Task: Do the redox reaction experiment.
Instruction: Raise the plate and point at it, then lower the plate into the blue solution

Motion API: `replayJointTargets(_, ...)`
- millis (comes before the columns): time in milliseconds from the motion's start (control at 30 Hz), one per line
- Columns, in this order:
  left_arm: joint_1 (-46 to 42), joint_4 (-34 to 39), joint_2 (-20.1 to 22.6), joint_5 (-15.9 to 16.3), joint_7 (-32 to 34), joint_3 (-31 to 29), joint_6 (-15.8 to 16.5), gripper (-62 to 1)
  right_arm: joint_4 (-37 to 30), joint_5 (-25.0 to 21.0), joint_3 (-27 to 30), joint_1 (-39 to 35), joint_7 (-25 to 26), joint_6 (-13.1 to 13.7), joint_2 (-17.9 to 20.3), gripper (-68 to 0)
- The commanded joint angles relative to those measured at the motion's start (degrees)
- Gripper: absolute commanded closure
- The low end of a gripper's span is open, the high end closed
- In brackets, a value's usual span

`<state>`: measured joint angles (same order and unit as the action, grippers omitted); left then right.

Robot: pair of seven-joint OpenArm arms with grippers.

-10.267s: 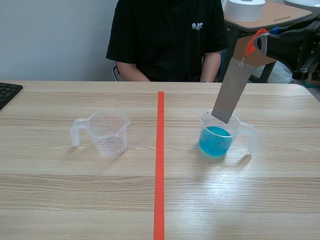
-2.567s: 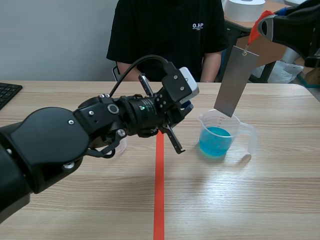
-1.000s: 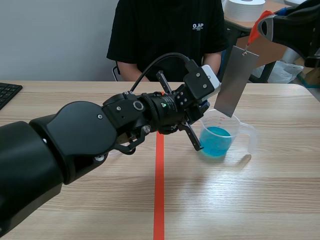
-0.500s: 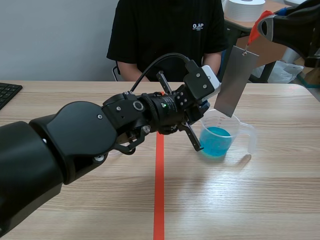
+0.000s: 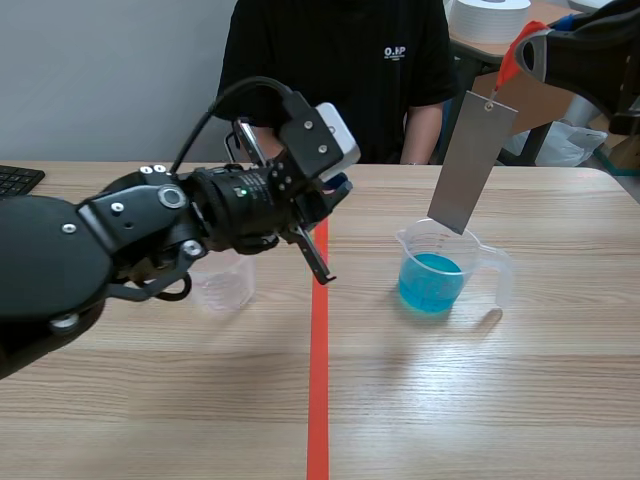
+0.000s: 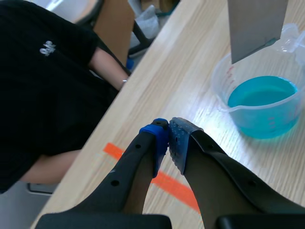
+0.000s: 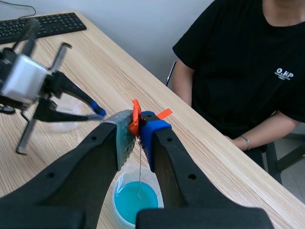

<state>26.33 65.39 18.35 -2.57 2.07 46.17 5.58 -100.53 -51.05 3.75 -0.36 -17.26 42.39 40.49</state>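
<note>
Left arm: half a second ago your left claw (image 5: 322, 270) was out at the near rim of the cup of blue liquid (image 5: 433, 272), centre-right of the scene view. Now it has pulled back to centre frame, over the orange tape line (image 5: 318, 380), and sits closer to the empty cup (image 5: 225, 285) at centre-left, which the arm partly hides. Its fingers are together, pads meeting on nothing; the wrist view confirms this.

Right arm: no change. Your right claw (image 7: 136, 125), upper right of the scene view, is clamped on the orange tab (image 7: 135, 118) at the top of the metal strip (image 5: 470, 165). The strip hangs tilted, its lower edge about level with the cup's rim and above the blue liquid. It does not look dipped.

Blue cup: same spot on the table (image 5: 480, 400), liquid level unchanged, nothing spilled.

Reading: the left arm's visit to the cup looks finished and it took nothing with it. Likely it is clearing the space. The strip is the live piece now; lowering it straight into the liquid seems the next step. Watch the tilt: the lower corner could catch the rim.

A person (image 5: 330, 70) sits across the table, top centre.
</note>
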Motion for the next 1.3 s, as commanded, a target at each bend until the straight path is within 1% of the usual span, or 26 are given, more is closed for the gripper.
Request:
replayJointTargets(0,-2.08,3.52,3.28,1.57,0.85,-1.62,-0.52,-4.7,-0.68,-0.87,0.81,1.03,0.81,0.33,1.09,-1.5)
replayJointTargets(67,-5.22,7.45,7.63,2.56,0.85,-3.10,-0.57,-4.7,-0.68,-0.87,0.81,1.03,0.81,0.33,1.09,-1.5)
replayJointTargets(100,-6.99,9.29,9.84,3.30,0.85,-3.98,-1.16,-4.7,-0.68,-0.87,0.81,1.03,0.81,0.33,1.09,-1.5)
replayJointTargets(233,-15.78,16.13,19.21,8.20,1.09,-8.81,-4.52,-4.7,-0.68,-0.87,0.81,1.03,0.81,0.33,1.09,-1.5)
replayJointTargets(333,-24.35,20.04,25.46,11.98,1.42,-13.97,-6.47,-4.7,-0.68,-0.87,0.81,1.03,0.63,0.33,1.09,-1.5)
replayJointTargets(400,-30.64,21.49,28.48,13.40,2.38,-17.77,-7.80,-4.7,-0.68,-0.87,0.81,1.01,0.63,0.33,1.07,-1.5)
replayJointTargets(433,-33.92,21.97,29.59,14.40,2.89,-19.74,-8.48,-4.7,-0.68,-0.87,0.81,1.01,0.63,0.33,1.07,-1.5)
replayJointTargets(500,-40.59,22.49,31.04,15.34,3.39,-23.82,-9.57,-4.7,-0.68,-0.85,0.81,1.01,0.61,0.33,1.07,-1.5)
replayJointTargets(600,-50.75,22.56,31.19,15.47,4.24,-29.81,-10.82,-4.7,-0.68,-0.83,0.81,1.01,0.52,0.33,1.07,-1.5)
replayJointTargets(700,-60.48,22.56,30.84,15.50,6.91,-34.67,-10.95,-4.7,-0.66,-0.83,0.81,1.01,0.42,0.33,1.07,-1.5)
replayJointTargets(767,-66.20,22.53,29.59,15.50,8.33,-37.73,-11.02,-4.7,-0.44,-0.59,0.81,1.01,0.31,0.33,1.07,-1.5)
replayJointTargets(867,-72.70,22.53,26.56,15.50,8.83,-41.81,-11.02,-4.7,-0.13,-0.59,0.79,1.01,0.22,0.33,0.98,-1.5)
replayJointTargets(1033,-78.95,22.53,21.31,15.43,8.68,-45.90,-11.04,-4.7,0.11,-0.59,0.68,1.01,0.28,0.33,0.74,-1.5)
replayJointTargets(1267,-84.15,22.53,16.33,15.43,8.11,-47.41,-11.04,-4.7,2.80,0.09,0.59,1.01,0.74,0.33,-0.66,-1.5)
